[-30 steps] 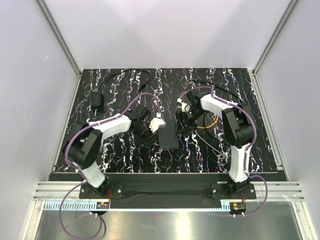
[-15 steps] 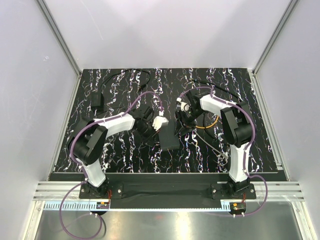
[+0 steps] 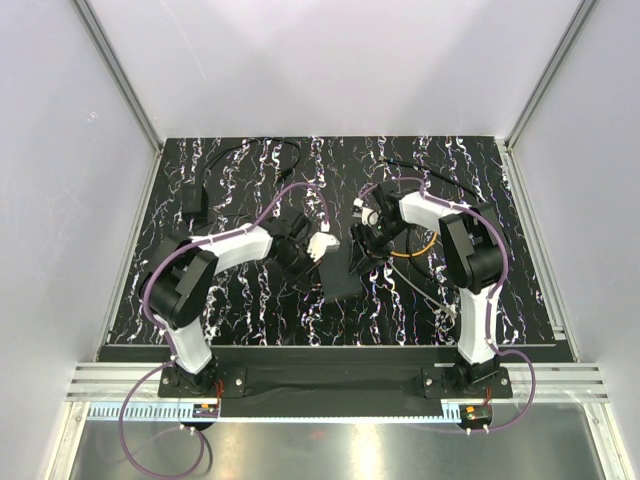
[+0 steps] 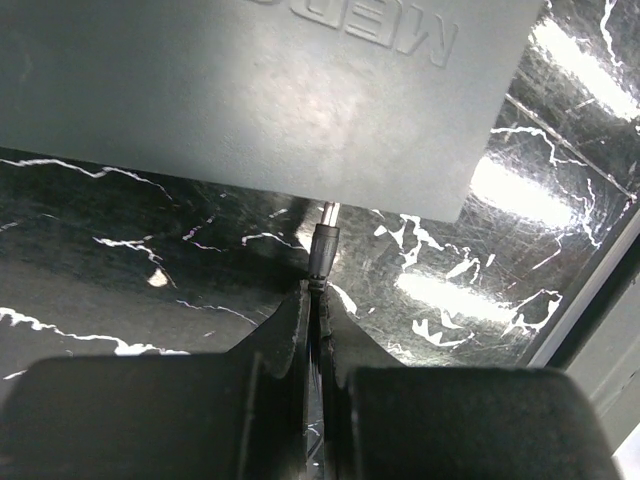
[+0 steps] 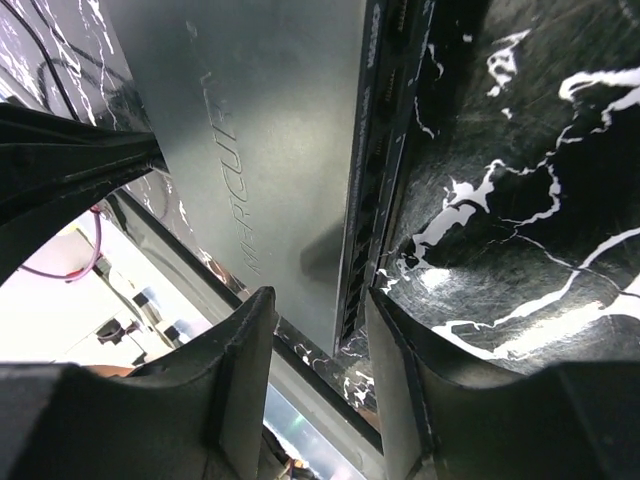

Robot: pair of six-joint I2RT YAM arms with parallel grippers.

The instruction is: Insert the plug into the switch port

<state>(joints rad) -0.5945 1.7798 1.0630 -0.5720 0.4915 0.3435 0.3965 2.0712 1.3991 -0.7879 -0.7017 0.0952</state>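
Observation:
The switch is a flat matte-black box (image 3: pixel 338 276) lying mid-table. In the left wrist view its face (image 4: pixel 250 90) fills the top. My left gripper (image 4: pixel 320 290) is shut on the plug (image 4: pixel 326 248), whose metal tip reaches the box's left edge; the socket there is hidden. In the top view this gripper (image 3: pixel 322 246) sits at the box's left edge, toward the near corner. My right gripper (image 5: pixel 320 335) is open, its fingers (image 5: pixel 240 370) straddling a corner of the box (image 5: pixel 260 130) beside the row of switch ports (image 5: pixel 362 225) on the thin edge. From above it (image 3: pixel 362 250) is at the box's near right corner.
A small black block (image 3: pixel 193 203) with a thin cord looping along the back (image 3: pixel 262 148) lies at the far left. Loose cables, one yellow (image 3: pixel 420 248), lie right of the right gripper. Metal rails border the mat on both sides.
The left gripper has carried the plug right, up to the box. The right gripper has shifted left onto the box's corner and its jaws have narrowed. The box now sits slightly turned.

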